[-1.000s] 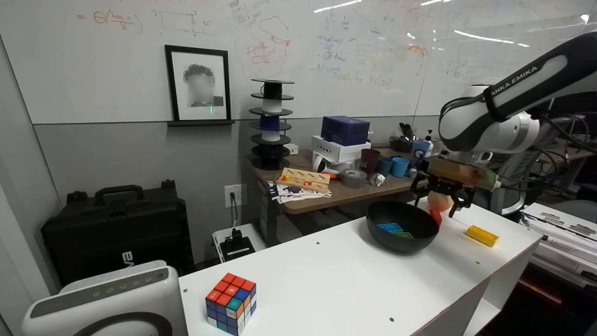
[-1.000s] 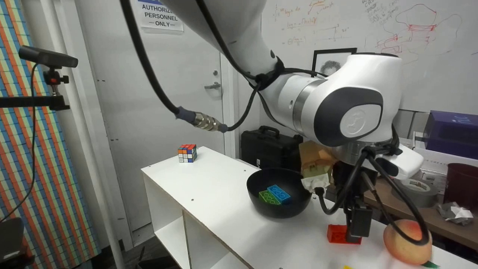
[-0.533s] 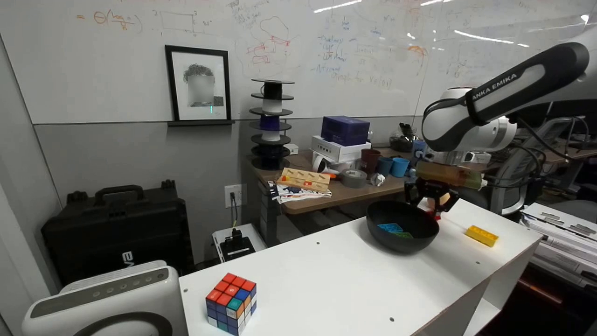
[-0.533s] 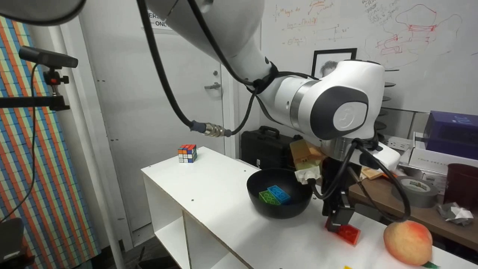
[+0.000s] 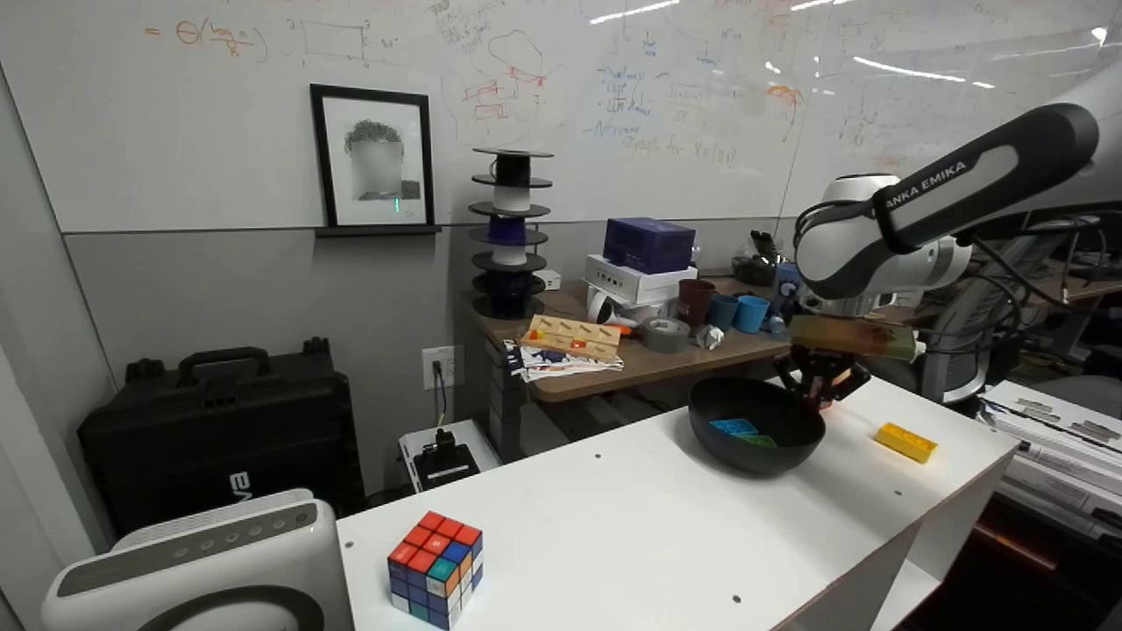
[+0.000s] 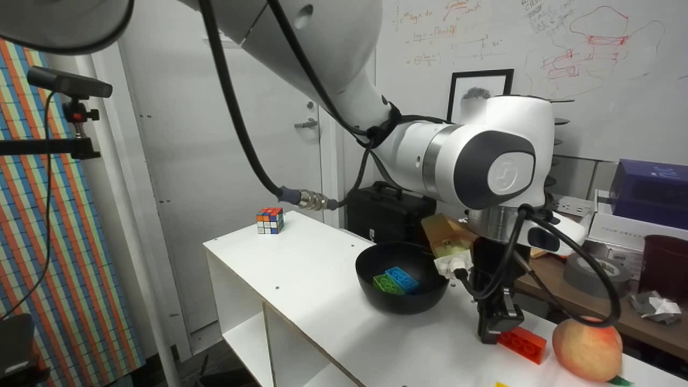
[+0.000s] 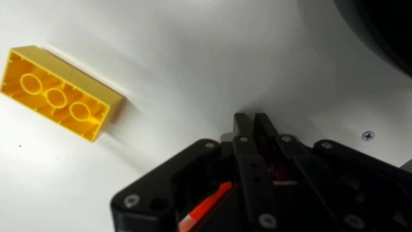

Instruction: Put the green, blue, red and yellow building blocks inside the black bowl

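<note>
The black bowl [image 6: 403, 305] holds the blue block [image 6: 402, 279] and the green block [image 6: 387, 284]. Just beside the bowl, low over the white surface, my gripper [image 7: 250, 115] has its fingers drawn together, only a thin gap at the tips. The red block [image 6: 524, 344] lies on the surface against or right next to the gripper, outside the fingertips; the wrist view shows only slivers of red behind the fingers. The yellow block [image 7: 54, 93] rests apart from the gripper, its hollow side facing the wrist camera.
A peach [image 6: 587, 349] sits close to the red block. Far along the white surface [image 5: 614, 526] stands a puzzle cube [image 5: 436, 570]. A brown desk [image 5: 578, 386] with cups and boxes stands behind.
The gripper was open over the red block and has shut, first moving toward the bowl, then slightly back. The red block has turned and slid toward the peach.
</note>
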Controlling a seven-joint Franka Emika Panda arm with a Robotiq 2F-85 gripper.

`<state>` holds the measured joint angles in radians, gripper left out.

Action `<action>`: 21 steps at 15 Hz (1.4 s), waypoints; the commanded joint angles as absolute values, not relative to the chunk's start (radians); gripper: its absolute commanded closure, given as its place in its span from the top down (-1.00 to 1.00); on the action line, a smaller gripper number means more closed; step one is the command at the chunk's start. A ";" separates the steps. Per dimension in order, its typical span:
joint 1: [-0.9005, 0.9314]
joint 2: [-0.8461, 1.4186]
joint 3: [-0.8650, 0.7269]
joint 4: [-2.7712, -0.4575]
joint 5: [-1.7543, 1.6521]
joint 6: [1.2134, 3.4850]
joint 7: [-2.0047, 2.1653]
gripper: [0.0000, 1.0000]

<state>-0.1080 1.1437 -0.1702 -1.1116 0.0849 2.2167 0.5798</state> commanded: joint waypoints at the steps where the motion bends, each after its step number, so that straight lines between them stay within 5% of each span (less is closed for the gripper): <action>1: -0.096 1.153 -0.198 -1.094 0.072 2.229 0.586 -0.66; 13: 0.004 0.972 -0.202 -1.239 0.067 2.327 0.659 -0.67; 15: 0.012 0.979 -0.222 -1.230 0.070 2.351 0.722 -0.12; 21: -0.076 1.019 -0.199 -1.146 0.161 2.240 0.941 0.76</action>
<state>-0.0273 1.0089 -0.2204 -1.1868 0.1144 2.3000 0.8726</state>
